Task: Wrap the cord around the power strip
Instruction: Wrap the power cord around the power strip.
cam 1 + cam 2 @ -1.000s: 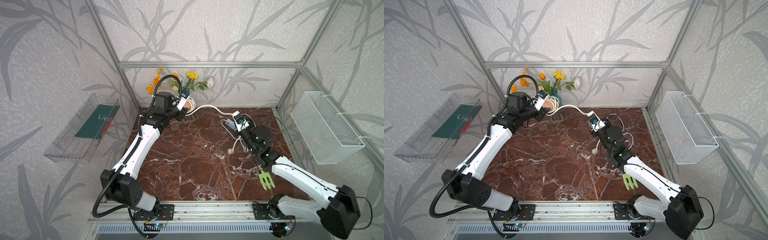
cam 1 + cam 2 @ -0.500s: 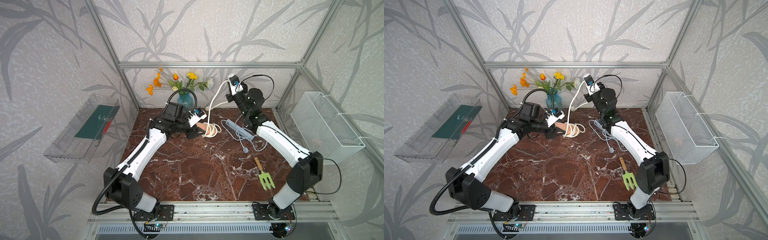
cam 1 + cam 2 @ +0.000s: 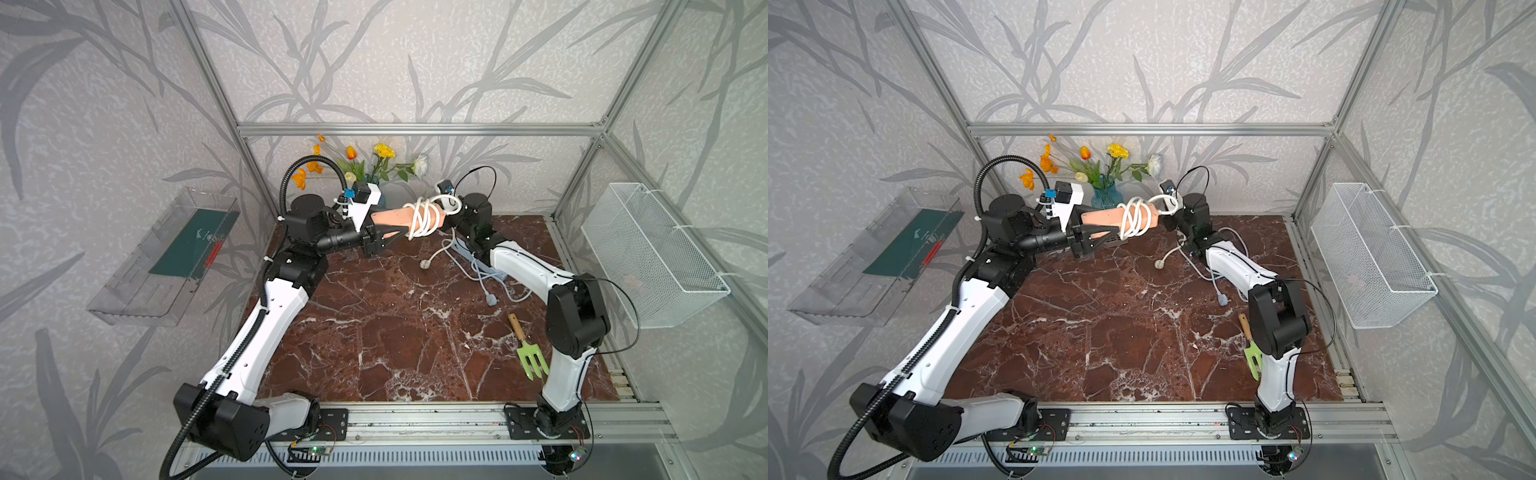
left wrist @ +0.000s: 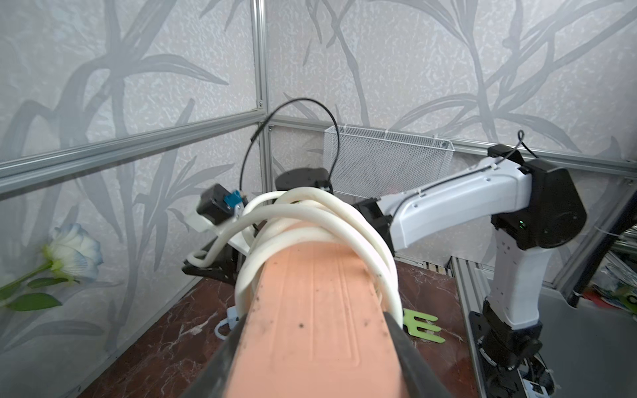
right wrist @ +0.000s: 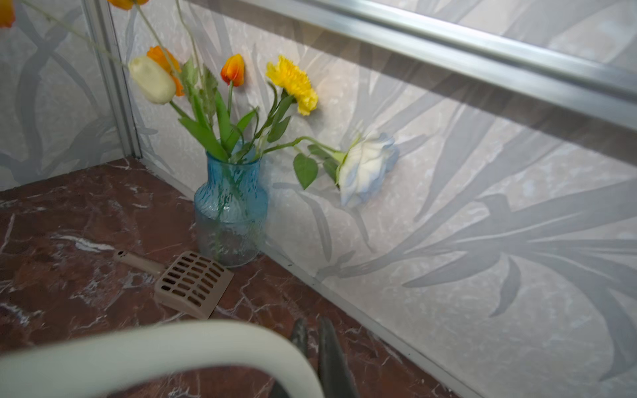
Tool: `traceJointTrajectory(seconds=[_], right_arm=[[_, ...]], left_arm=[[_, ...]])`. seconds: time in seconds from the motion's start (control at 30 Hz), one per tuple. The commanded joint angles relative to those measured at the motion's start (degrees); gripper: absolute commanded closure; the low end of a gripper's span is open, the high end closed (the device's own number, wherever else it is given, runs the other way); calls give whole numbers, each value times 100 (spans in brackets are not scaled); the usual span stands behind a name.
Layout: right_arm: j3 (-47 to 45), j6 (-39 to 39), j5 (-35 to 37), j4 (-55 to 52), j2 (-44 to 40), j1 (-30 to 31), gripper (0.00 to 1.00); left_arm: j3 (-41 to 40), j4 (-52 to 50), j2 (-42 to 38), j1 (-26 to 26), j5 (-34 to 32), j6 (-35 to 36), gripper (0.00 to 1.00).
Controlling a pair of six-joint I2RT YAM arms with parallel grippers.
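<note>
**Several loops on, tail to go**

The salmon-pink plastic power strip (image 3: 392,217) hangs over the red-brown marble table (image 3: 374,332), left hand (image 3: 386,237) clamped on its near end. Thick white cord (image 3: 422,220) loops its far end several times, right hand (image 3: 449,206) pinched on it. A tail drops to the white plug (image 3: 424,264) below: winding left.

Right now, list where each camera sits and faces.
Both top views: high above the front rail, looking down at the red marble tabletop; left arm and right arm show whole.
Left wrist: on the left arm, looking along the peach plastic power strip in the left claw toward the right arm and white mesh basket.
Right wrist: on the right arm, facing the blue glass vase at the back wall; only the right claw shows, shut on the white cord.
Shared: both wrist views show that cord.
</note>
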Motion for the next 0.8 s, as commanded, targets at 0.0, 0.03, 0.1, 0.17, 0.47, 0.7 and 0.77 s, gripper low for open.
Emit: traceJointTrajectory(seconds=[0.0,0.03,0.1,0.17,0.47,0.7,0.77], right_arm=[[-770,151,254,225,-375,208,100],[-1082,42,282,348,-531,335,100],[-1646,-188,452,565,-871,609,100],[-2222,-323,573,769,-1295,883,100],[-2918,-2773,998,779,-3055,2311,100],[-1132,-3207,505,504,-3127,2016,100],[-498,-3065,172,287,-2777,1731,100]], left_arm=[[688,1090,-152,104,-843,-75,100],[827,863,-102,138,-1315,119,100],[1117,354,21,184,-2449,523,100],[1433,-91,216,317,-3487,784,100],[1550,-1999,1485,338,-5624,3316,100],[651,-3130,1250,64,-3428,3783,100],[368,-3180,994,-43,-2390,3799,100]])
